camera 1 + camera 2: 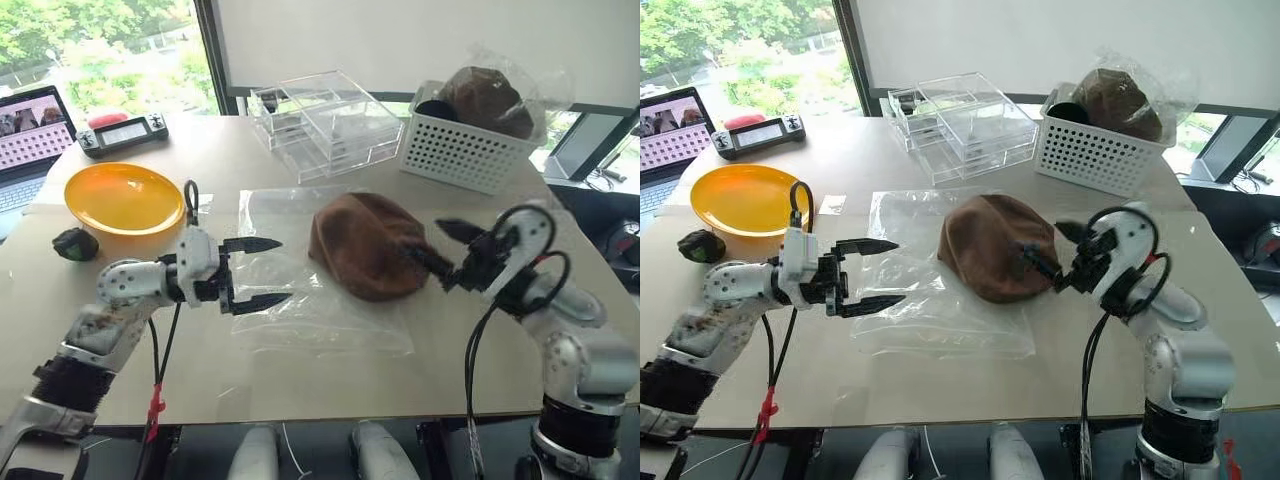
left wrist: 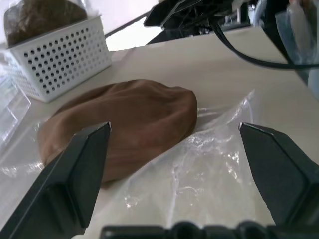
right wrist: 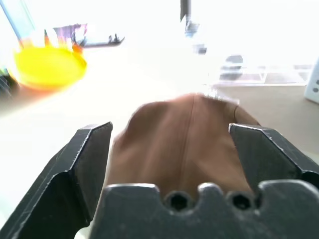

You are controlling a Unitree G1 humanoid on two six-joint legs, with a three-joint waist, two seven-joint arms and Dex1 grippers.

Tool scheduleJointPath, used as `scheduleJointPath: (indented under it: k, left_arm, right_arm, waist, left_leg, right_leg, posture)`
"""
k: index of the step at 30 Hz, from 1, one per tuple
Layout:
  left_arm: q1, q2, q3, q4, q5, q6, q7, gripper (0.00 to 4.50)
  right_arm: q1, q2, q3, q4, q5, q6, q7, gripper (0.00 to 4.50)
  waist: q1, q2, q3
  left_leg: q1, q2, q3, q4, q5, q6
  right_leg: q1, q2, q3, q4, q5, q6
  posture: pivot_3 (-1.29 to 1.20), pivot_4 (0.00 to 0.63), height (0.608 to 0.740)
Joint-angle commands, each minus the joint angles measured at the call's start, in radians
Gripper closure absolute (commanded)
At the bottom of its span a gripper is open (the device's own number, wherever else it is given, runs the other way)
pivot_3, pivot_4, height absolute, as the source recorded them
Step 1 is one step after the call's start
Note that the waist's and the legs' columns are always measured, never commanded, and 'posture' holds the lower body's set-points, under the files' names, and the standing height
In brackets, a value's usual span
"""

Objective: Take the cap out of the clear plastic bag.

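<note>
Left gripper point(image 1: 262, 272): lying level left of the cap, jaws spread apart, gripping nothing.
Clear plastic bag point(image 1: 300, 310): thin, wrinkly, glossy, lying flat on the counter point(image 1: 330, 385).
Cap point(image 1: 367, 243): soft matte brown dome, sitting on the bag's right part.
Right gripper point(image 1: 440, 248): hovering right of the cap, jaws apart, empty.

Daylight floods in from the windows point(image 1: 100, 50) at my ten to twelve o'clock, leaving the bench point(image 1: 330, 380) evenly bright with soft shadows. The clear plastic bag point(image 1: 300, 300) glints with small highlights. My right wrist view is washed out and blurred beyond the cap point(image 3: 179, 144); my left wrist view stays sharper.
</note>
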Motion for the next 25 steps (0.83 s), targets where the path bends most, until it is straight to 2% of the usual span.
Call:
scheduleJointPath:
  k: [1,5,12,15,17,21,25]
  left_arm:
    - [0.002,-0.020,0.125,-0.024,-0.117,0.209,0.152,0.09]
    - [-0.017,-0.151,0.220,0.164,0.107,0.136,0.468,0.09]
    - [-0.043,-0.398,0.339,0.334,0.335,-0.001,0.864,0.09]
    - [-0.024,-0.461,0.342,0.360,0.435,-0.065,0.942,0.09]
    - [-0.021,-0.501,0.360,0.383,0.453,-0.091,0.970,0.09]
    - [-0.029,-0.543,0.375,0.417,0.503,-0.142,0.998,0.09]
    - [-0.030,-0.566,0.367,0.413,0.541,-0.163,1.001,0.09]
  right_arm:
    - [-0.054,0.031,-0.096,0.031,0.061,-0.013,-0.142,0.00]
    - [0.016,-0.004,0.044,0.074,-0.212,-0.229,-0.288,0.00]
    - [0.138,-0.027,0.125,0.156,-0.379,-0.449,-0.364,0.00]
    - [0.175,-0.028,0.113,0.228,-0.393,-0.517,-0.375,0.00]
    - [0.176,-0.030,0.104,0.268,-0.378,-0.550,-0.368,0.00]
    - [0.149,-0.024,0.072,0.334,-0.322,-0.577,-0.367,0.00]
    - [0.153,-0.052,0.071,0.383,-0.333,-0.609,-0.365,0.00]
  waist:
    - [0.000,0.001,0.002]
    - [-0.001,0.003,0.002]
    - [0.003,0.002,0.002]
    - [0.014,0.001,0.001]
    - [0.015,0.002,0.001]
    - [0.014,0.001,0.001]
    - [0.015,0.001,0.001]
  left_leg:
    - [0.000,0.000,0.000,0.000,0.000,0.000]
    - [0.003,-0.001,0.000,0.001,0.000,0.000]
    - [-0.002,-0.002,0.001,0.001,0.000,0.000]
    - [-0.001,-0.002,0.001,0.001,0.000,0.000]
    - [-0.001,-0.002,0.002,0.001,0.000,0.000]
    - [0.001,-0.002,0.002,0.001,0.000,0.000]
    - [0.000,-0.002,0.002,0.001,0.000,0.000]
  right_leg:
    - [0.000,0.000,0.000,0.000,0.001,-0.001]
    - [0.001,0.000,0.000,0.001,-0.002,0.004]
    - [-0.004,-0.001,0.002,0.000,0.002,-0.002]
    - [-0.002,-0.001,0.002,0.000,0.002,-0.002]
    - [-0.002,-0.001,0.002,0.000,0.002,-0.002]
    - [0.000,-0.001,0.002,0.000,0.003,-0.002]
    - [0.000,-0.001,0.002,0.000,0.003,-0.002]
  posture:
    - [0.00,0.150,0.735]
    - [0.00,0.150,0.735]
    - [0.00,0.150,0.735]
    - [0.00,0.150,0.735]
    - [0.00,0.150,0.735]
    - [0.00,0.150,0.735]
    - [0.00,0.150,0.735]
